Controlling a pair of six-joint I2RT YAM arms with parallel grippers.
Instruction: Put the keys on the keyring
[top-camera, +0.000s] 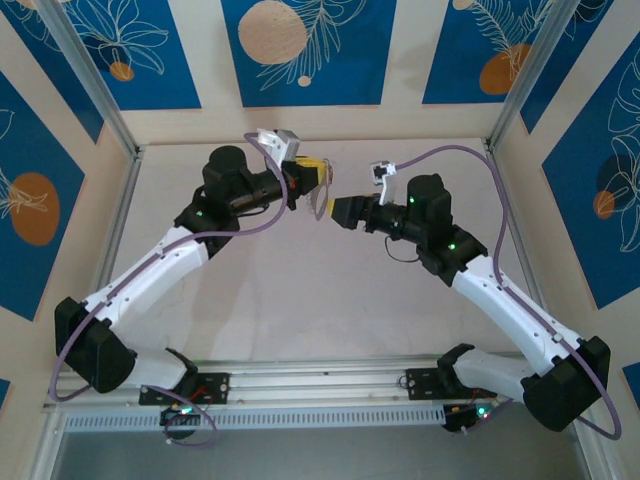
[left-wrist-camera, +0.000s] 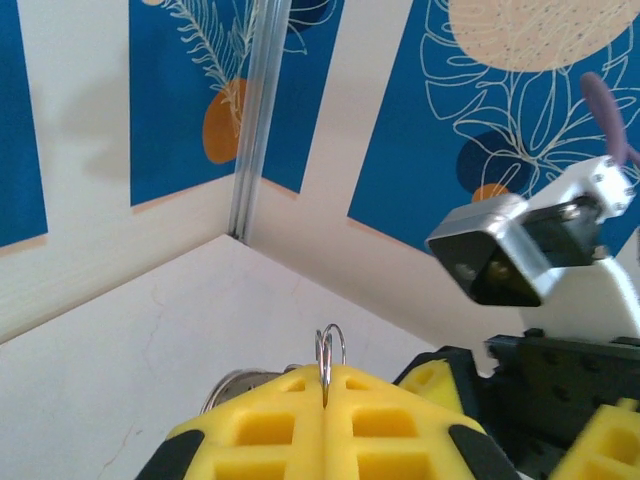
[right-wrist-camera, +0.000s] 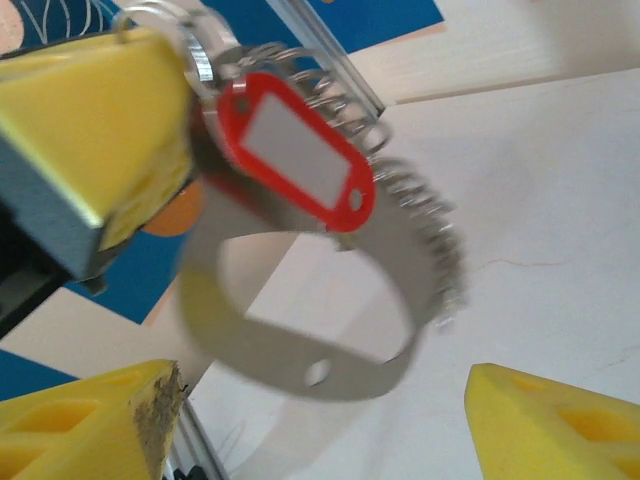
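Keyring (right-wrist-camera: 300, 365) hangs at centre frame in the right wrist view, fringe along its upper right edge. It is carried from the upper left by the left gripper (left-wrist-camera: 325, 390), clenched on a thin wire ring (left-wrist-camera: 330, 348), apparently part of it. Keys (right-wrist-camera: 300, 160), red tag showing, lie against the loop's top; whether threaded cannot be told. Right gripper (right-wrist-camera: 325, 425) stands released below, jaws wide at the lower corners, nothing held.

Risk: the pinch is slender. A nudge from the right gripper could twist the loop free and drop it to the table (right-wrist-camera: 560, 200).

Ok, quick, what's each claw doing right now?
Left gripper: shut on the keyring.
Right gripper: open, holding nothing.
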